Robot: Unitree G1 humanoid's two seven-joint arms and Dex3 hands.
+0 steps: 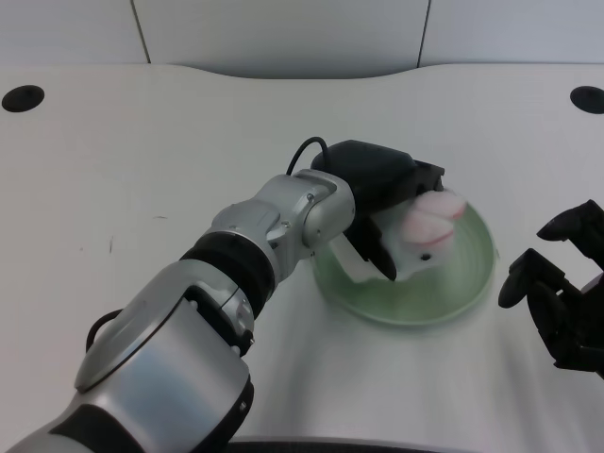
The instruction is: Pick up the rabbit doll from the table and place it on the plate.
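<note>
A broad white matte surface [142, 170] with a curved far edge fills most of the head view, and behind that edge a pale grey wall made of flat panels [283, 28] divided by thin dark seams is seen. Two black round holes are set into the surface near its far corners, one at the left [23, 97] and one at the right [587, 99]. The silver left forearm [245, 255], banded with black rings, is stretched diagonally from the lower left toward the middle of the picture, and a thin black cable [307, 151] is looped above its wrist. A round translucent pale green plate [472, 274] lies flat on the surface right of centre. The left black many-fingered robot hand [382, 203] is held over the left part of the plate, its fingers opening beside the small white and pink soft rabbit doll [429, 226], which is no longer gripped by it. The doll is seen against the plate's inside; whether it is touching the plate cannot be told. The right black robot hand [562, 288] is seen at the picture's right edge, apart from the plate.
</note>
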